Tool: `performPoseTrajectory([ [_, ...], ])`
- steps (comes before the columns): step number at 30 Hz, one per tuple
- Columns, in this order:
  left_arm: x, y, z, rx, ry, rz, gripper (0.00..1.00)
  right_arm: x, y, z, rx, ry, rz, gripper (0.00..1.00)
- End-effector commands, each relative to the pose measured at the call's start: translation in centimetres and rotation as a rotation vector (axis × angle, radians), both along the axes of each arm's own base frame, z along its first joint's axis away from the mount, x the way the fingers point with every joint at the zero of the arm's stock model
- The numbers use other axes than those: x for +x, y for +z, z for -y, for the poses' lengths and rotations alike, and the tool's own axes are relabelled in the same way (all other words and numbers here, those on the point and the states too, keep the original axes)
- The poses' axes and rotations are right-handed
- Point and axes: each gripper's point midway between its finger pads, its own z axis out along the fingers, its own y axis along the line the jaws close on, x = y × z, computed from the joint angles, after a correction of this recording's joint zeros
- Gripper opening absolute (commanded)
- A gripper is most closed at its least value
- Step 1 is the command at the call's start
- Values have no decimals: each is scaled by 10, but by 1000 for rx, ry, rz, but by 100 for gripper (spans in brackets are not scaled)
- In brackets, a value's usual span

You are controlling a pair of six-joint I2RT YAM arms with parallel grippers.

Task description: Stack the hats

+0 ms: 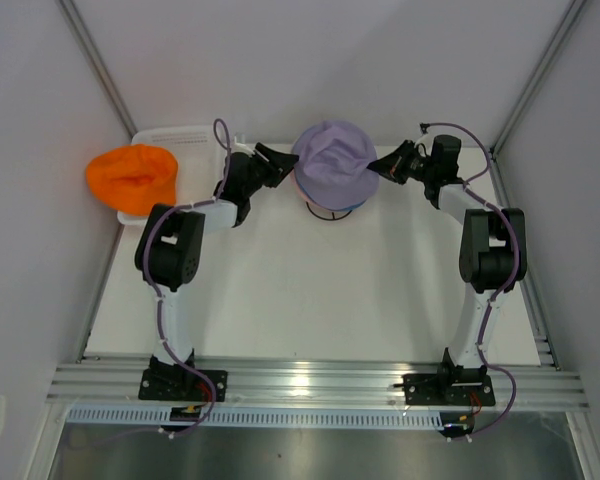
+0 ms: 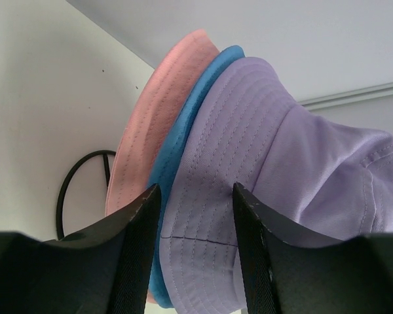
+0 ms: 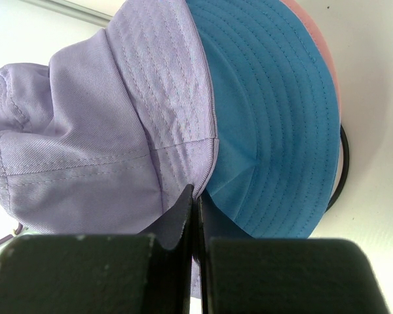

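Note:
The lavender hat (image 1: 332, 158) sits on top of the blue hat (image 2: 183, 131) and the pink hat (image 2: 150, 118), all stacked on the black wire stand (image 1: 332, 213). My left gripper (image 1: 278, 160) is open at the stack's left side, its fingers (image 2: 134, 222) standing either side of the lavender brim (image 2: 203, 222). My right gripper (image 1: 385, 165) is shut on the lavender brim (image 3: 177, 157) at the stack's right side, with the blue brim (image 3: 275, 118) just beside it. The orange hat (image 1: 132, 178) lies at the far left, apart from both grippers.
A white mesh basket (image 1: 185, 137) stands at the back left, with the orange hat draped over its left end. The stand's ring base shows under the hats in the left wrist view (image 2: 72, 180) and the right wrist view (image 3: 344, 163). Walls close in on both sides.

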Motion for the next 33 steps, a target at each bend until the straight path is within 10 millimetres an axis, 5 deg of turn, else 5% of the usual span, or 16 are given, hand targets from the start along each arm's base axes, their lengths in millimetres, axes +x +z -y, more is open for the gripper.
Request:
performPoseTrajectory([
  [1,0,27,9,-38,-28,74,51,8,1,-1,-20,-12,23,0],
  [11,2,30,22,-52,-76,105,47,9,1,-2,-20,-9,23,0],
  [17,6,30,25,-65,-86,102,26,8,0,-3,-23,1,19,0],
  [21,9,33,25,-67,-83,109,1,8,-1,-3,-32,-1,16,0],
  [23,9,31,24,-60,-78,103,1,9,-2,-1,-35,-5,16,0],
  [30,10,-6,2,47,47,-108,1,16,-34,6,-86,-67,-67,0],
  [33,3,-39,-9,117,102,-279,1,17,-51,5,-95,-52,-103,0],
])
